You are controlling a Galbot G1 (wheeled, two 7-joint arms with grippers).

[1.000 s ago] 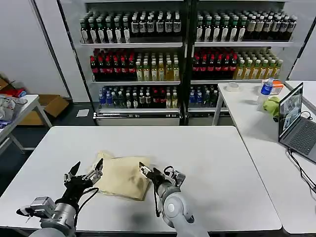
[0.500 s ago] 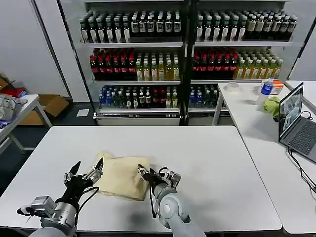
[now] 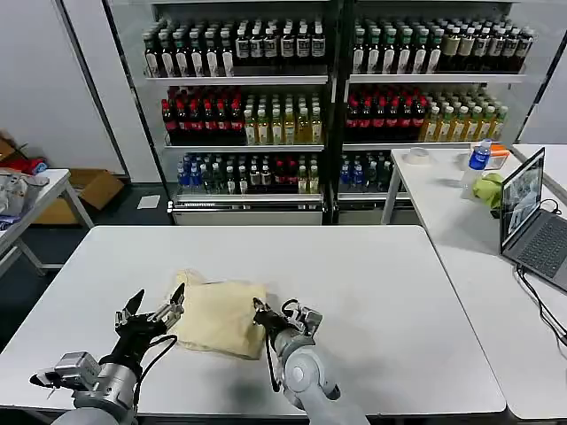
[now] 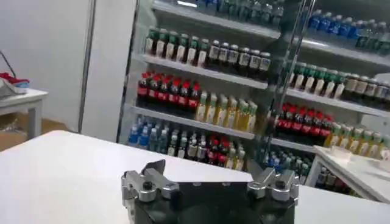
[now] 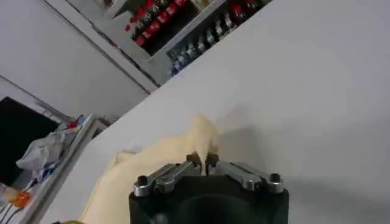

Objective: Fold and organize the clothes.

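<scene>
Clothes [image 3: 217, 314], one cream-yellow T-shirt, lie mostly flat near the front of our white table [image 3: 381, 292]. Our right gripper [image 3: 260, 312] has its fingers pinched tight on the shirt's right edge, lifting a peak of cloth, probably to carry a fold across. Our left gripper [image 3: 151, 306] waits spread wide at the left edge, grasping nothing

The left gripper [image 4: 210, 176] sits with fingers spread wide over the white table [image 4: 55, 176], and bottle shelves [image 4: 244, 67] line the back.
</scene>
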